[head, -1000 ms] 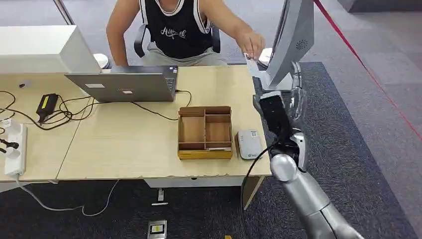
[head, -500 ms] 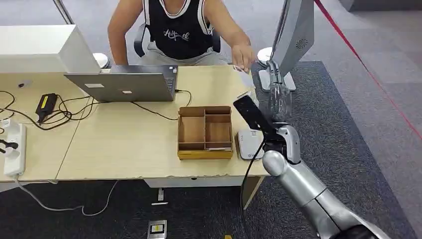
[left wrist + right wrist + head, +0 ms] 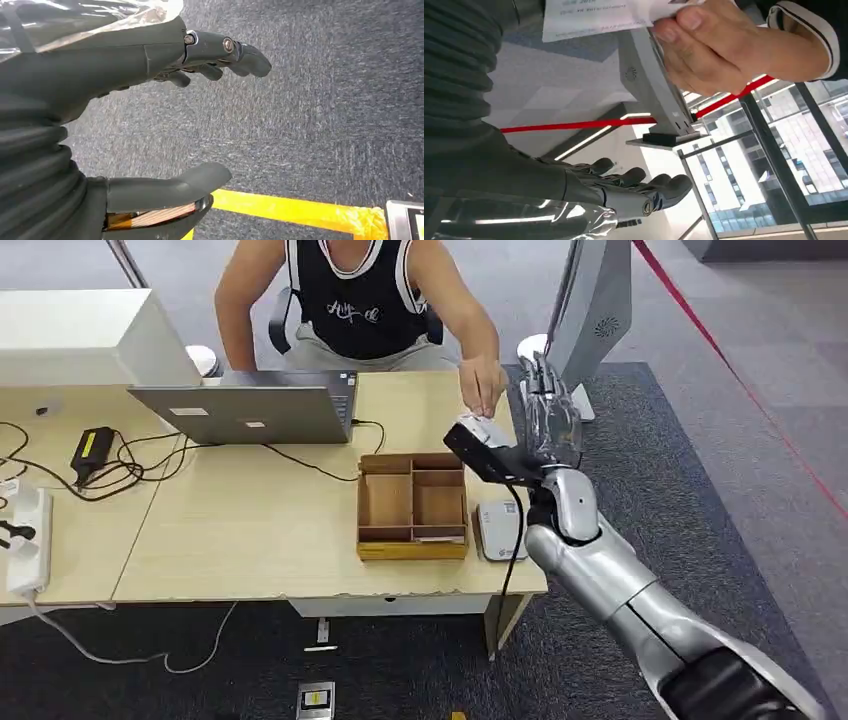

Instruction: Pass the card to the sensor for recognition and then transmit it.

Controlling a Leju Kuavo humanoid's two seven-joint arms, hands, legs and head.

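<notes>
Fingers (image 3: pixel 636 179) of the right hand (image 3: pixel 549 422): stretched out side by side, pointing upward, open and holding nothing. The hand is raised beyond the far right corner of the pale wooden worktop (image 3: pixel 250 530).

Thin white printed card (image 3: pixel 591 17): pinched in the seated person's hand (image 3: pixel 709 47), not in the robot's. In the right wrist view it sits apart from the outstretched fingers, on the palm side, with a clear gap between. Its visible long edge appears to run roughly along the line of the fingers; part of it is cut off by the frame, so the full outline cannot be told.

Small white-and-grey card sensor (image 3: pixel 499 531): flat on the worktop near the front right corner, just beside the brown wooden box with compartments (image 3: pixel 412 506). It lies below and nearer the robot than the raised right hand.

Left hand (image 3: pixel 150 125): hanging over grey carpet floor (image 3: pixel 320 110) with a yellow tape line (image 3: pixel 295 212); fingers (image 3: pixel 225 50) and thumb apart, nothing between them.

Silver laptop (image 3: pixel 250 412): on the far side of the worktop, in front of the person.

Judgement: the card is at the handover point between person and robot, and the right hand is by far the nearer of the two. Any coming move turns on the gap between card and palm: the fingers would have to close across the card's flat faces. The sensor is then a short descent toward the robot.
</notes>
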